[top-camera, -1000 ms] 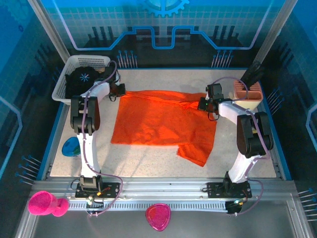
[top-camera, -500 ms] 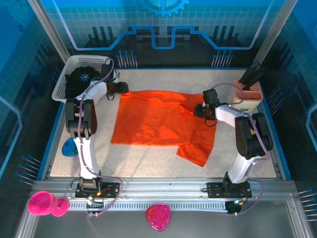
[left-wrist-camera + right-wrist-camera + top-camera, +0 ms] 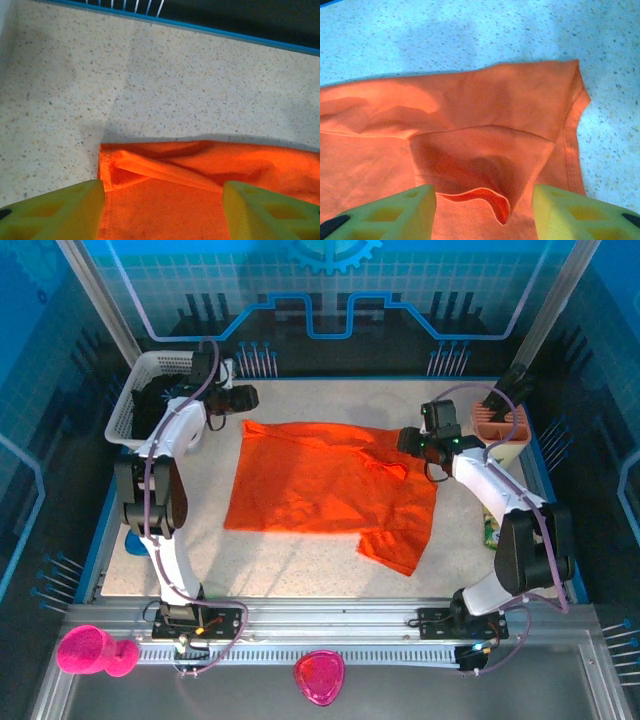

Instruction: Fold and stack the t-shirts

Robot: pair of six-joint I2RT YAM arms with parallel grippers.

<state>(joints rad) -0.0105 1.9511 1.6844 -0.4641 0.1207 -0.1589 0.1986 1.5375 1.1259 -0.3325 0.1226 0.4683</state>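
orange t-shirt (image 3: pixel 320 485) lies spread on the table (image 3: pixel 300 570); left jaws and right jaws stand apart over it, empty.

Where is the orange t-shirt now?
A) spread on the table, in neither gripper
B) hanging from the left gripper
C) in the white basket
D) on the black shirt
A: the orange t-shirt lies on the table, left gripper and right gripper both open above it.

We see a white mesh basket (image 3: pixel 122 422) at the far left corner of the speckled worktop (image 3: pixel 300 565). At the far right stands a peach slotted holder (image 3: pixel 503 430). A blue dish (image 3: pixel 134 538) lies at the left edge. Near us, off the worktop, sit a pink lump (image 3: pixel 90 651) and a pink heart-shaped piece (image 3: pixel 319 676).
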